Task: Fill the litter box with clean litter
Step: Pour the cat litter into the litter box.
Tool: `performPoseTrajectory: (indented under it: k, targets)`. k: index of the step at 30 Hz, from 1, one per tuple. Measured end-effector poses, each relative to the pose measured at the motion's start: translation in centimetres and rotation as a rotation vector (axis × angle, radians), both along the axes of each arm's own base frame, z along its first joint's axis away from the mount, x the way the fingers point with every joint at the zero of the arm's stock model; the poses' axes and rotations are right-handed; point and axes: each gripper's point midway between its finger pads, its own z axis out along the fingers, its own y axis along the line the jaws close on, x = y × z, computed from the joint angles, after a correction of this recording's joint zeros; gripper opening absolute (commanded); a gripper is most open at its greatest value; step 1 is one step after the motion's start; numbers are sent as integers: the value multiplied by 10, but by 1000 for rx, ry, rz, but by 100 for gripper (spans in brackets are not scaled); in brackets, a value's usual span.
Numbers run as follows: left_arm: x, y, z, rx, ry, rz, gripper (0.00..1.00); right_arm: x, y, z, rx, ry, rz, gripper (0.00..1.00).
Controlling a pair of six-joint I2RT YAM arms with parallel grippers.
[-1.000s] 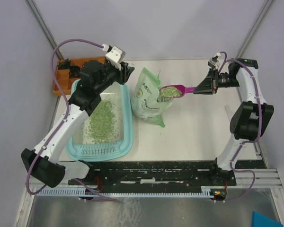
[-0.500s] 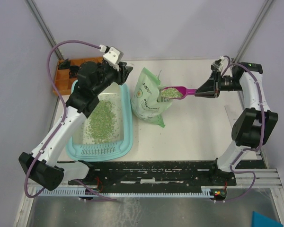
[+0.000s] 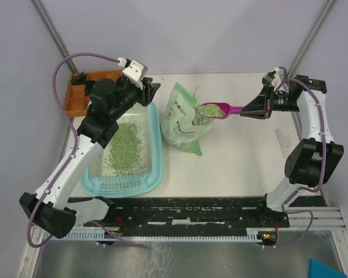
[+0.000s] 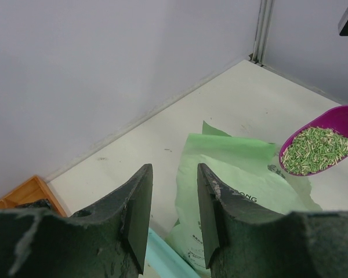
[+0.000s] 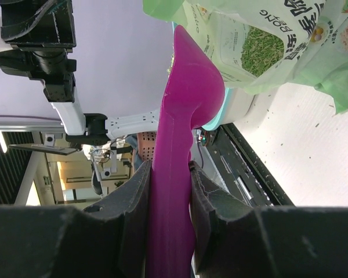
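table (image 3: 238, 156): carries everything; the litter box sits on its left part and the bag near the middle, probably so that one arm can work each.
litter box (image 3: 124, 185): light-teal tray lying flat, grate end toward the arm bases, long side just beside the bag, which makes for a short carry from bag to box.
litter bag (image 3: 182, 124): pale green, propped up between the box and the right arm with its mouth turned to the right, so the scoop can enter from that side.
orange compartment tray (image 3: 75, 95): at the far left corner, beyond the box, not involved.
left tool (image 4: 174, 202): jaws partly apart with nothing between them; it hovers over the far end of the box near the bag top, possibly ready to steady the bag.
right tool (image 5: 168, 191): clenched on the scoop handle, fingers on either side of it.
magenta scoop (image 3: 217, 109): bowl loaded and held level over the bag mouth, likely to avoid spilling on the way.
clean litter (image 3: 124, 145): a green patch on the middle of the box floor with bare floor around it, more in the scoop; the fill looks partial.
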Motion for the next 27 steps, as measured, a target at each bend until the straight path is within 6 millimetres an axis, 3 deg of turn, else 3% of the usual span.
performPoseTrajectory:
  k: [27]
  targets:
    - [-11, 10, 0, -1, -1, 21, 44, -16, 5, 28, 13, -45, -13, 2]
